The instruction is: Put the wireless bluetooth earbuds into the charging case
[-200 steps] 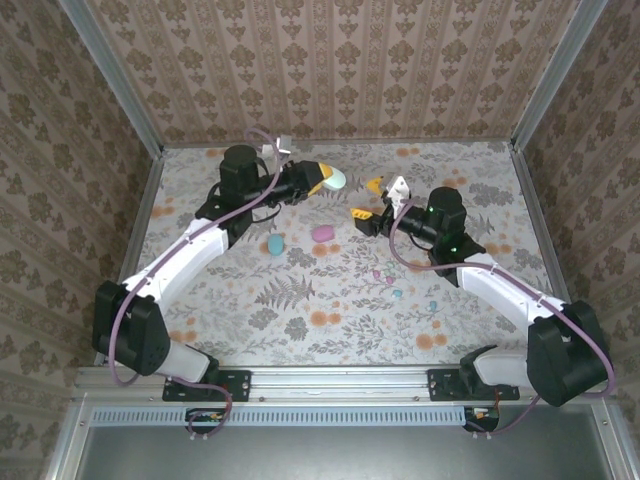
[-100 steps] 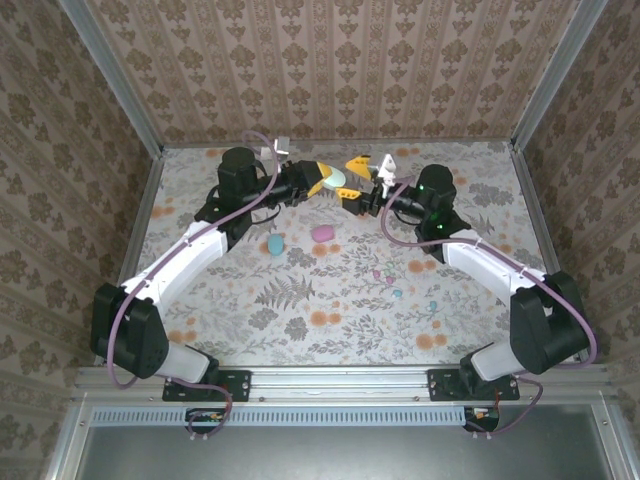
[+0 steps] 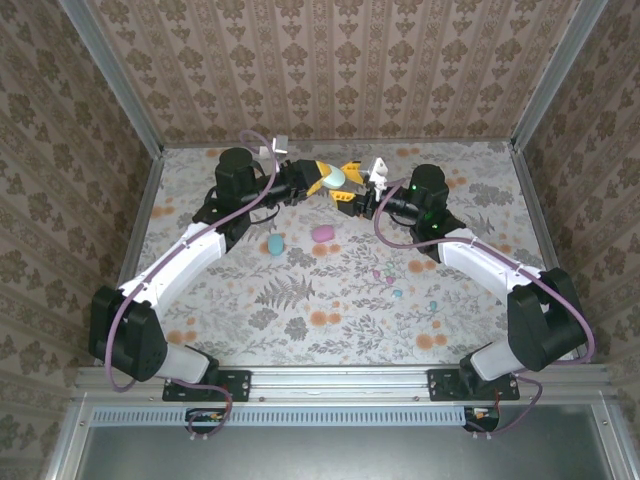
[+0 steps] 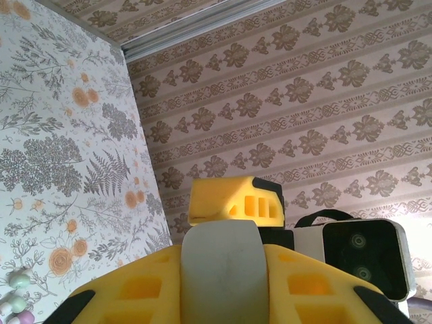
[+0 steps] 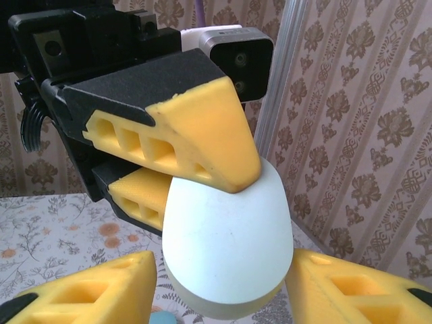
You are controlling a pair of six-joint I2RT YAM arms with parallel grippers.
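Observation:
A pale mint-white egg-shaped charging case (image 3: 335,178) hangs above the back of the table, with my left gripper (image 3: 325,181) shut on it. In the left wrist view the case (image 4: 223,270) sits between the yellow fingers (image 4: 128,293). My right gripper (image 3: 350,183) faces it from the right. Its jaws straddle the case's free end (image 5: 229,250): the right finger (image 5: 351,287) is at the shell and the left finger (image 5: 101,290) is a sliver off. Tiny pastel earbuds (image 3: 390,280) lie scattered on the floral mat, right of centre.
A light blue case (image 3: 275,243) and a pink case (image 3: 322,233) lie on the mat below the grippers. More buds (image 3: 432,306) lie nearer the right arm. The patterned back wall (image 3: 330,70) stands close behind both grippers.
The right arm has swung left and back to meet the left gripper. Its jaws have narrowed around the case's free end. The left gripper has held still with the case.

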